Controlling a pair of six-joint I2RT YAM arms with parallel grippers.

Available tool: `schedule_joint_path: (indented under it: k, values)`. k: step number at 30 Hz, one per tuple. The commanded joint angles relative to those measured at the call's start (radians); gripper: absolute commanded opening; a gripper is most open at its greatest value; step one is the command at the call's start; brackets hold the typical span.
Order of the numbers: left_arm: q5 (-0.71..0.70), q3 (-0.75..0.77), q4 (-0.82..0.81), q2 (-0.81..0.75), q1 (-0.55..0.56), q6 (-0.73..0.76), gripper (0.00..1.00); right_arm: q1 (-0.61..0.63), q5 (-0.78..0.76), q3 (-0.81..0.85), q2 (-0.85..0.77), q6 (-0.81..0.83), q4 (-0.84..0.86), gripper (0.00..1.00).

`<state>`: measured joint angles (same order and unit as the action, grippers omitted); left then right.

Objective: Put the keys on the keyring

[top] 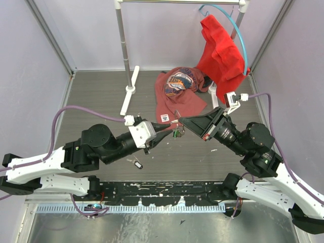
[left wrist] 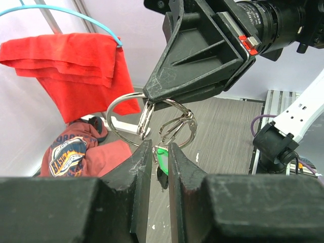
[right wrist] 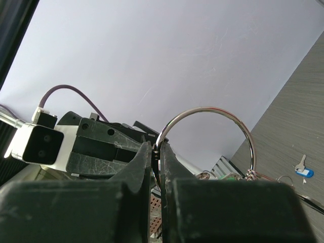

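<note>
The left gripper (left wrist: 159,147) fills the bottom of its own view, its jaws drawn nearly together but not gripping the green tag (left wrist: 162,158), which hangs just beyond their tips. Just above, the right gripper (left wrist: 151,98) comes in from the top with its jaws shut on the big ring (left wrist: 115,119) of the keyring (left wrist: 174,126). A slim silver piece (left wrist: 144,119) hangs from that ring; whether it is a key I cannot tell. Small loops (left wrist: 183,124) link the big ring to the tag. In the right wrist view the jaws of the right gripper (right wrist: 157,147) pinch the big ring (right wrist: 212,108) at its left side, and the ring arcs up and to the right against the pale wall. From above, the left gripper (top: 170,126) and the right gripper (top: 178,120) meet tip to tip over the middle of the table (top: 101,91), with the keyring (top: 176,132) held off the surface between them. A key (top: 136,163) lies flat on the table on the near side of the left arm, well apart from the keyring. The right wrist view shows a blue-headed key (right wrist: 302,169) on the table, and I cannot tell whether it is the same one. A shirt (top: 177,88) lies crumpled at the far side, and a red cloth (top: 220,50) hangs on a blue hanger (top: 242,35) from the rack (top: 120,35) at far right.
</note>
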<state>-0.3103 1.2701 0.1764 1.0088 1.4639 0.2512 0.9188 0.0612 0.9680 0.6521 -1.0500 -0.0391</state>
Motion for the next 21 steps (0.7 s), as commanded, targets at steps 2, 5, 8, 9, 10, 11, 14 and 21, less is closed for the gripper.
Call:
schedule_joint_path:
  k: [2, 5, 8, 9, 10, 11, 14, 21]
  values:
    - [-0.03, 0.022, -0.047, 0.001, 0.011, 0.009, 0.26, 0.0, -0.011, 0.009, -0.011, 0.01, 0.048, 0.01]
    - [-0.056, 0.02, -0.049, -0.002, 0.012, 0.013, 0.26, 0.0, -0.009, 0.01, -0.015, 0.015, 0.052, 0.01]
    - [-0.086, 0.014, -0.052, -0.007, 0.012, 0.018, 0.3, 0.0, -0.009, 0.012, -0.018, 0.02, 0.053, 0.01]
    - [-0.093, 0.011, -0.057, -0.011, 0.012, 0.019, 0.3, 0.001, -0.009, 0.011, -0.02, 0.021, 0.053, 0.01]
    - [-0.097, 0.009, -0.06, -0.014, 0.012, 0.021, 0.31, 0.0, -0.008, 0.012, -0.019, 0.021, 0.052, 0.01]
    - [-0.099, 0.007, -0.063, -0.016, 0.012, 0.022, 0.31, 0.0, -0.008, 0.012, -0.019, 0.02, 0.051, 0.01]
    - [-0.086, 0.008, -0.066, -0.017, 0.012, 0.024, 0.31, 0.001, -0.009, 0.009, -0.019, 0.018, 0.049, 0.01]
    - [-0.048, 0.014, -0.066, -0.004, 0.016, 0.017, 0.3, 0.0, -0.012, 0.01, -0.016, 0.017, 0.043, 0.01]
